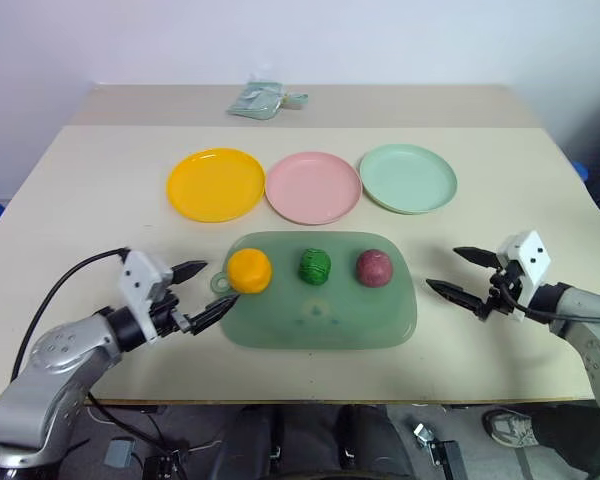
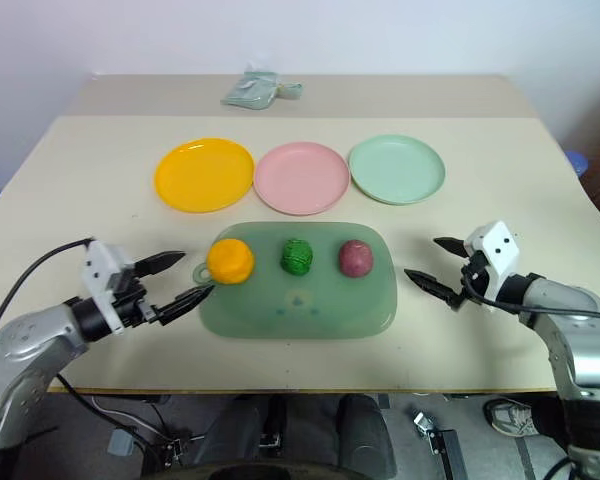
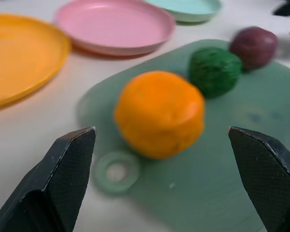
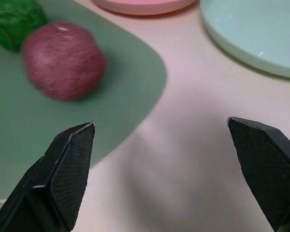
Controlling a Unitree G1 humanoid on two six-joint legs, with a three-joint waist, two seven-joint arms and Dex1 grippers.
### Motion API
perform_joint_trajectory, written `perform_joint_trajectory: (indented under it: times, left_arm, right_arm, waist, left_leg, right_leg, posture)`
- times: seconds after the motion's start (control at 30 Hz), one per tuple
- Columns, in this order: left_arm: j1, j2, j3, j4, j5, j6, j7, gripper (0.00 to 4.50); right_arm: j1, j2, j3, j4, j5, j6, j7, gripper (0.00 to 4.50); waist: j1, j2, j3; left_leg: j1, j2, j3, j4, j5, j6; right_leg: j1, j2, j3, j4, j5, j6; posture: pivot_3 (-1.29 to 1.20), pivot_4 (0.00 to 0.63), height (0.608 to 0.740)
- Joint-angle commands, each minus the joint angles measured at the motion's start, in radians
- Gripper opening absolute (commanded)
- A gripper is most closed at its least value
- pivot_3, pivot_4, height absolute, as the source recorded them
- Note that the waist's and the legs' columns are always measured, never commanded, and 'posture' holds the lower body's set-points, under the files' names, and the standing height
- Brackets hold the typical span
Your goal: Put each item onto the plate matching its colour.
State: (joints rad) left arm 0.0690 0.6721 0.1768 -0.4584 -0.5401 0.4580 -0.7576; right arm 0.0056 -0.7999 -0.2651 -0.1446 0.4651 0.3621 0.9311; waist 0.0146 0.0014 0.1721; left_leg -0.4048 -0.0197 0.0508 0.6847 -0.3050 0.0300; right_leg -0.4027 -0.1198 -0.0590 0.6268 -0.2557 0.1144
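Note:
An orange ball [image 1: 249,270], a dark green textured ball [image 1: 315,266] and a maroon ball [image 1: 374,268] sit in a row on a pale green tray [image 1: 320,315]. Behind the tray lie a yellow-orange plate [image 1: 215,184], a pink plate [image 1: 312,187] and a mint green plate [image 1: 407,178]. My left gripper [image 1: 202,292] is open just left of the tray, its fingers pointing at the orange ball [image 3: 159,114]. My right gripper [image 1: 456,273] is open to the right of the tray, apart from the maroon ball [image 4: 63,60]. Neither gripper holds anything.
A crumpled pale green packet [image 1: 263,100] lies at the far edge of the table. The tray has a small ring handle [image 3: 117,172] at its left corner, near my left fingers. Bare tabletop [image 1: 90,215] lies to either side of the plates.

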Motion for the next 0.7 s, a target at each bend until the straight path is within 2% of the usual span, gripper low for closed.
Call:
perform_joint_trajectory:
  times: [0.03, 0.23, 0.43, 0.6, 0.7]
  left_arm:
    - [-0.086, 0.010, -0.061, 0.089, 0.057, -0.045, -0.042, 4.50]
    - [-0.235, -0.019, -0.169, 0.269, 0.139, -0.113, -0.112, 4.50]
    - [-0.320, -0.061, -0.210, 0.373, 0.159, -0.134, -0.148, 4.50]
    - [-0.345, -0.082, -0.186, 0.422, 0.172, -0.142, -0.130, 3.21]
    - [-0.391, -0.129, -0.113, 0.461, 0.182, -0.169, -0.008, 3.21]
  right_arm:
    - [0.070, -0.014, -0.057, -0.143, 0.059, 0.025, 0.021, 4.47]
    - [0.179, 0.022, -0.033, -0.374, 0.112, 0.087, -0.024, 4.47]
    - [0.219, 0.074, 0.005, -0.462, 0.105, 0.116, -0.104, 4.47]
    - [0.218, 0.095, 0.042, -0.516, 0.116, 0.141, -0.152, 4.50]
    - [0.189, 0.093, 0.054, -0.522, 0.129, 0.154, -0.164, 4.50]
  waist:
    - [0.003, 0.000, 0.000]
    - [-0.001, 0.000, 0.000]
    - [0.001, -0.001, 0.000]
    - [-0.001, -0.001, 0.000]
    - [0.001, -0.001, 0.000]
  left_leg:
    - [0.000, 0.000, 0.000, 0.000, 0.000, 0.000]
    - [0.000, 0.000, 0.000, 0.000, 0.000, 0.000]
    - [0.000, 0.000, 0.000, 0.001, 0.000, 0.000]
    - [0.000, 0.000, 0.000, 0.001, 0.000, 0.000]
    - [0.000, 0.000, 0.000, 0.001, 0.000, 0.001]
  right_leg:
    - [0.000, 0.000, 0.000, 0.000, 0.000, 0.000]
    - [0.000, 0.001, 0.000, 0.001, 0.000, 0.000]
    - [0.000, 0.001, -0.001, 0.001, 0.000, 0.000]
    - [0.000, 0.001, -0.001, 0.002, 0.000, 0.001]
    - [0.000, 0.001, -0.001, 0.002, 0.000, 0.001]
  posture:
    - [0.00, 0.150, 0.740]
    - [0.00, 0.150, 0.740]
    - [0.00, 0.150, 0.740]
    - [0.00, 0.150, 0.740]
    - [0.00, 0.150, 0.740]
